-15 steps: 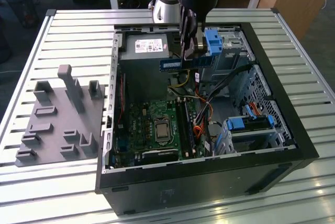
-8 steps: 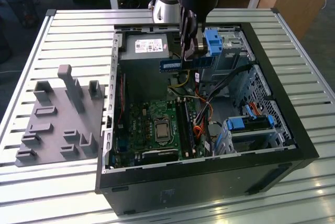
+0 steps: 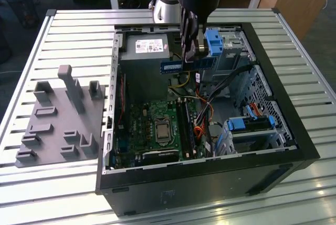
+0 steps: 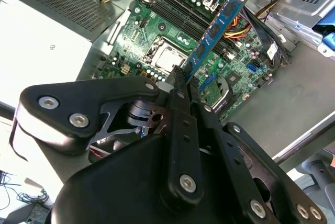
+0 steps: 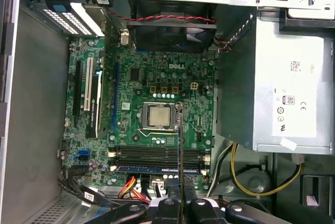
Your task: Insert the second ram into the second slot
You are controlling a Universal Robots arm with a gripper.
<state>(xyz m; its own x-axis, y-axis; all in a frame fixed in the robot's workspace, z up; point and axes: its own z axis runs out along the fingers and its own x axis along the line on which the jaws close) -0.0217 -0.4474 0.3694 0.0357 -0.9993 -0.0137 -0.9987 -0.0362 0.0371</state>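
Holding: black metal gripper (image 3: 191, 57), fingers pinched shut around the middle of the second ram (image 3: 176, 67), a thin flat blue circuit-board stick with dark chips.
Ram position: level in the air above the far half of the open case, beside the silver power supply box (image 3: 144, 51), well apart from the board below.
Slots: long black memory slots (image 5: 157, 155) sit on the green motherboard (image 5: 131, 77), beside the square metal processor (image 5: 157, 115).
Case: black computer tower (image 3: 210, 183), lying open on its side mid-table on a ribbed metal table (image 3: 73, 30).
Table's edge at the exterior view's left: grey plastic fixture tray (image 3: 58, 114).
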